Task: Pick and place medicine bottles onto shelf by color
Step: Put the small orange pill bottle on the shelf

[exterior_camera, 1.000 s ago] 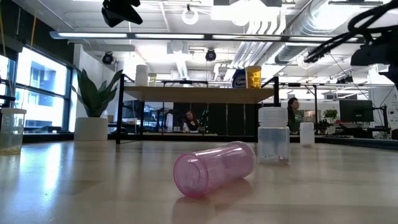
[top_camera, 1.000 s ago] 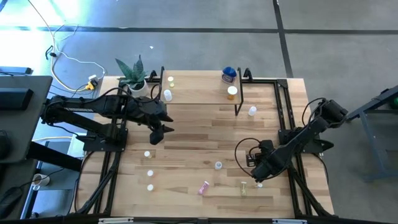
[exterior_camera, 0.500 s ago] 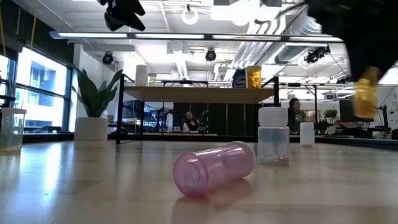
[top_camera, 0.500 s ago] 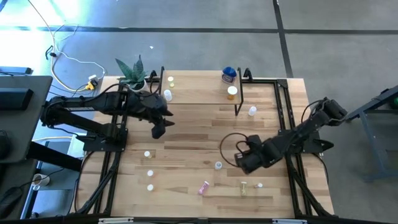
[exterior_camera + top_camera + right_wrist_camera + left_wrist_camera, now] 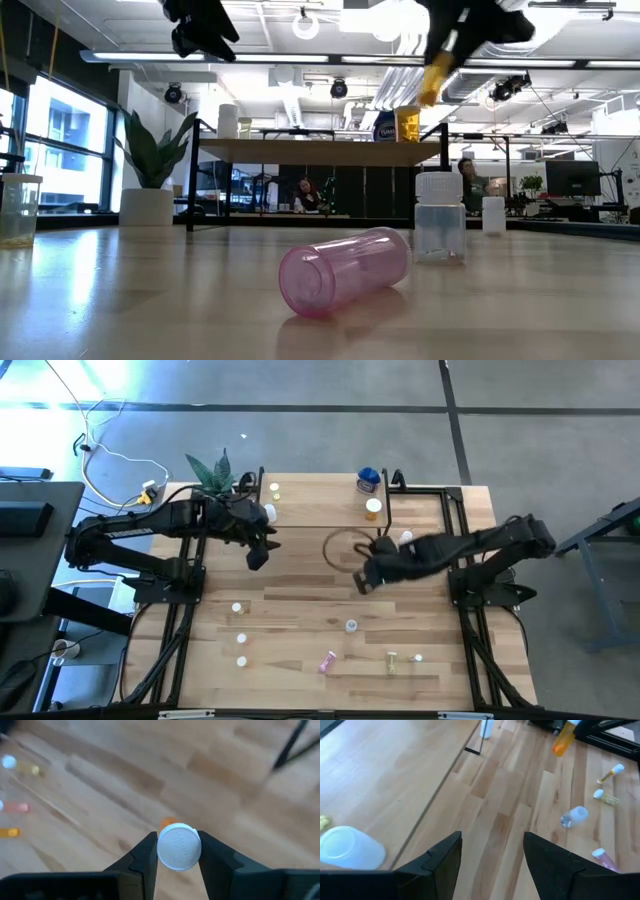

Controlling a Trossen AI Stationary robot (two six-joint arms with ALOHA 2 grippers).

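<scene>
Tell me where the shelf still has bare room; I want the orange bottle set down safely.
The shelf is bare along its middle, between the white bottle at its left end and the blue bottle and orange bottle crowding its right end.

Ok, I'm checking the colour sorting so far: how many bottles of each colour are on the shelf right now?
Blue bottle: 1
Orange bottle: 1
White bottle: 1
Yellow bottle: 1
Total on the shelf: 4
</scene>
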